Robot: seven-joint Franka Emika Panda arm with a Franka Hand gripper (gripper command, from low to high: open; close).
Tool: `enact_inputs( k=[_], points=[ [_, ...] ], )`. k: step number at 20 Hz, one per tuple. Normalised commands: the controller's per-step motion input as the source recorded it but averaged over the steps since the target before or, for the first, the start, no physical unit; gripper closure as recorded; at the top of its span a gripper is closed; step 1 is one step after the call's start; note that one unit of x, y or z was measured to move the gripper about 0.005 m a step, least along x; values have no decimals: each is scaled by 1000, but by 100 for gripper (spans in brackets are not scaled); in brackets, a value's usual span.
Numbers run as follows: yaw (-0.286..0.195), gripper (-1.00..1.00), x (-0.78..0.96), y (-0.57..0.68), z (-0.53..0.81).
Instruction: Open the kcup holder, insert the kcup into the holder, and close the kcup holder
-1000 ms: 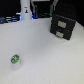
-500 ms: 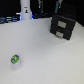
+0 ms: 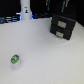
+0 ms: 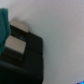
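Pincer tips are showing in both views, so I can tell it is set open. I am seeing the kcup holder (image 3: 62, 26) sitting shut on the white bench (image 3: 45, 55) toward the exterior view's right, blurry. I am seeing the kcup (image 3: 15, 59) lying well apart, toward the exterior view's left. Wrist view is cropping the holder (image 4: 22, 55).
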Motion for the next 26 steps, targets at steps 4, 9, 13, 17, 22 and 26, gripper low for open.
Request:
enact_inputs(
  k=[4,9,13,17,22,26],
  points=[
    [-167,-100,-326,699,-155],
    [-177,-100,-319,662,-247],
    [-187,-100,-334,599,-337],
    [-170,-100,-304,501,-378],
    [-130,-100,-228,286,-427],
    [-104,-100,-174,180,-387]
  ],
)
